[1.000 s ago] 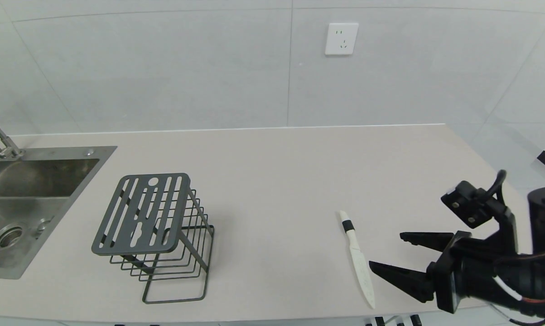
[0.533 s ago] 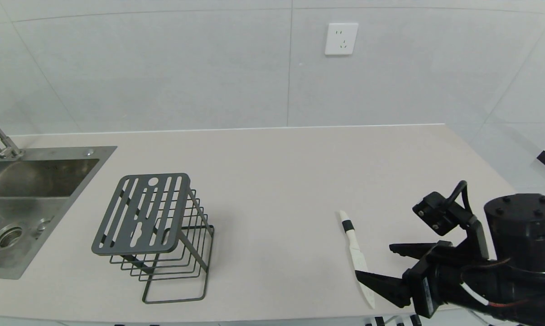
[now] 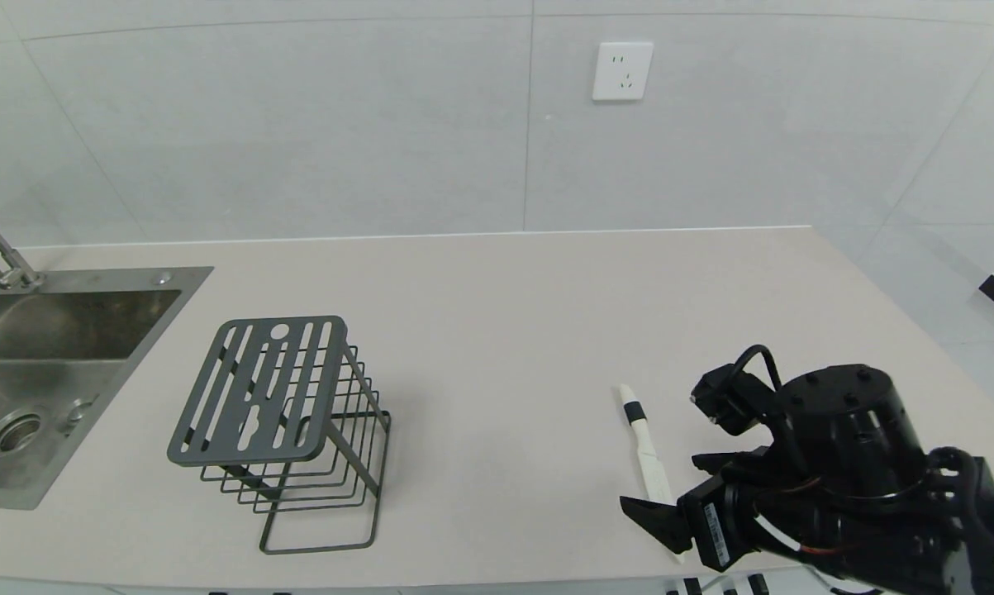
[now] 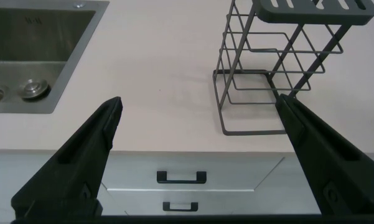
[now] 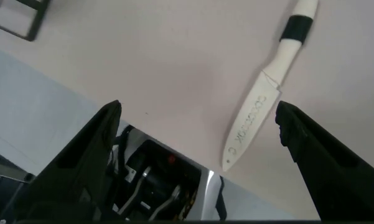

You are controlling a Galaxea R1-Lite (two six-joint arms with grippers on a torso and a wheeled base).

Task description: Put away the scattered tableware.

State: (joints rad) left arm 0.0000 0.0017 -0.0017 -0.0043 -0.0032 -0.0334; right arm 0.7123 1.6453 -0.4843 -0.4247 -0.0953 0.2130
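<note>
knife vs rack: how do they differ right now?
Colour: the knife is white with a black band on its handle; the rack is dark grey.
Pose: the knife lies flat; the rack stands upright.
Build: the knife is one slim solid piece; the rack is an open wire frame under a slotted top.
Shared: both rest on the counter, and neither is gripped.

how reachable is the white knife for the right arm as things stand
Probably yes. The right tool is open just above the white knife, which lies flat on the counter with its blade between the tool's fingers. Nothing sits in the way.
</note>
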